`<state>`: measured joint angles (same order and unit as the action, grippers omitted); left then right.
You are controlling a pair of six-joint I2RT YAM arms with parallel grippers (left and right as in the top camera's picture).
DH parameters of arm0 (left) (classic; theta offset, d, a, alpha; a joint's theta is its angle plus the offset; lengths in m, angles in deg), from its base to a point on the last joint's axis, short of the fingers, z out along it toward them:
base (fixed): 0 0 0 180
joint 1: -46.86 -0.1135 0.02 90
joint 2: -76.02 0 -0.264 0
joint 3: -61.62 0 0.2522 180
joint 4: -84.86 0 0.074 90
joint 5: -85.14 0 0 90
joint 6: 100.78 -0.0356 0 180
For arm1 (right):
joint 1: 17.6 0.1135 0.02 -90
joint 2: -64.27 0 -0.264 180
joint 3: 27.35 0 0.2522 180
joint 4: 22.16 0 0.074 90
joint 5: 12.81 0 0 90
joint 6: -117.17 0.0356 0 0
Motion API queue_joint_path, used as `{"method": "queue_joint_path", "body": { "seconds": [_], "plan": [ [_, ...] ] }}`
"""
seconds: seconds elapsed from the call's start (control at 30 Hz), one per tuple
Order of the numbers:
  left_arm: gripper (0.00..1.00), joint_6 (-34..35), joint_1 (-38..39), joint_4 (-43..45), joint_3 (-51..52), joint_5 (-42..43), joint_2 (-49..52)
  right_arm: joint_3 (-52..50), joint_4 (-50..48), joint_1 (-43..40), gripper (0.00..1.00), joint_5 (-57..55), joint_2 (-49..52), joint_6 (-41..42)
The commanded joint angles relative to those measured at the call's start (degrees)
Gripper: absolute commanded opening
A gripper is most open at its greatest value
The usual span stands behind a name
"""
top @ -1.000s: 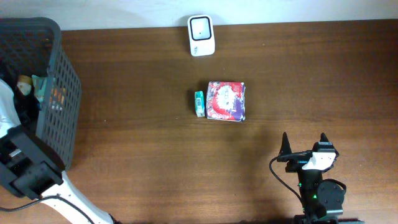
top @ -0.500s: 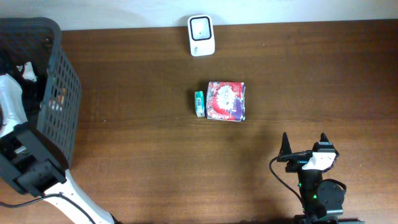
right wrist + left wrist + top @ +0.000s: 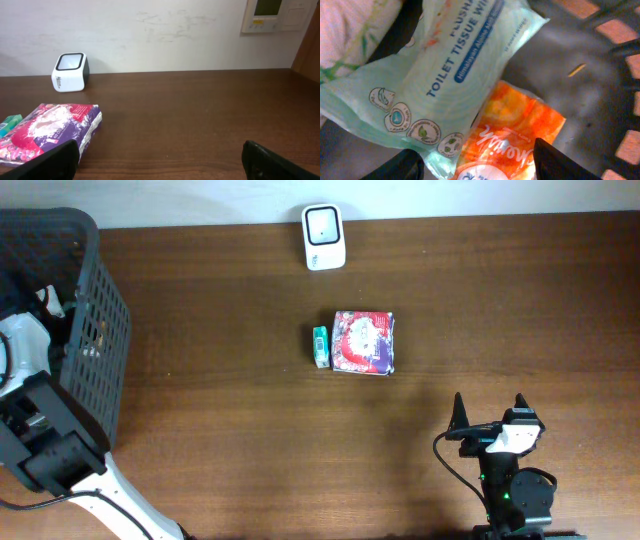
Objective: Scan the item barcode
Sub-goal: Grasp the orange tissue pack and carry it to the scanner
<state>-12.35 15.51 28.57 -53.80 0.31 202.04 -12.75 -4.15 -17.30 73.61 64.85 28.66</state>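
Left gripper [image 3: 477, 156] hangs inside the basket [image 3: 100, 330] at the left end of the tabletop [image 3: 250, 440], its jaws standing well apart over the goods. Between its two dark fingers [image 3: 555, 160] lies the lower end of an orange packet [image 3: 512, 132]. Whether either finger touches it I cannot tell, and nothing is clamped. A mint-green tissue pack [image 3: 445, 70] lies tilted beside the packet, touching its upper left edge and crowding that side. A pale pink-and-green bundle [image 3: 355, 30] sits past the tissue pack at the upper left. The basket's dark lattice closes in on the right, near the packet.

Right gripper [image 3: 490, 415] sits near the tabletop's front right edge, jaws spread wide, holding nothing. The scanner [image 3: 324, 237] stands upright at the far edge against the white wall [image 3: 150, 35], well apart from the basket. Near the middle of the tabletop lie a purple pack [image 3: 364, 342] and a small green box [image 3: 320, 346], just beside each other, in front of the scanner. A panel [image 3: 277, 15] is mounted on the wall at the far right.
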Motion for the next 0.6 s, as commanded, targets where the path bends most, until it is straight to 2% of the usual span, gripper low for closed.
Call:
{"method": "queue_joint_path", "body": {
  "seconds": [0.0, 0.1, 0.17, 0.2, 0.27, 0.3, 0.33, 0.57],
  "plan": [
    [0.64, -0.66, -0.13, 0.48, 0.37, 6.40, 1.64, -0.52, 0.17, -0.33, 0.99, -0.09, -0.37, 0.31],
    [0.53, -0.66, -0.15, 0.04, 0.37, 7.69, 4.68, -0.52, 0.17, -0.33, 0.99, -0.09, -0.37, 0.31],
    [0.31, -0.63, -0.20, 0.09, 0.35, 7.72, 4.83, -0.52, 0.17, -0.33, 0.99, -0.09, -0.37, 0.31],
    [0.24, -0.63, -0.20, 0.00, 0.35, 7.72, 4.76, -0.52, 0.17, -0.33, 0.98, -0.09, -0.37, 0.31],
    [0.17, -0.63, -0.20, -0.87, 0.33, 7.72, 4.74, -0.52, 0.17, -0.33, 0.99, -0.09, -0.37, 0.31],
    [0.06, -0.63, -0.20, -1.84, 0.31, 7.72, 4.68, -0.52, 0.17, -0.33, 0.98, -0.09, -0.37, 0.31],
    [0.00, -0.63, -0.20, -2.91, 0.13, 7.72, 4.46, -0.52, 0.17, -0.33, 0.99, -0.09, -0.37, 0.31],
    [0.00, -0.63, -0.59, -13.22, -7.85, 7.74, -0.28, -0.52, 0.17, -0.33, 0.99, -0.09, -0.37, 0.31]
  ]
}}
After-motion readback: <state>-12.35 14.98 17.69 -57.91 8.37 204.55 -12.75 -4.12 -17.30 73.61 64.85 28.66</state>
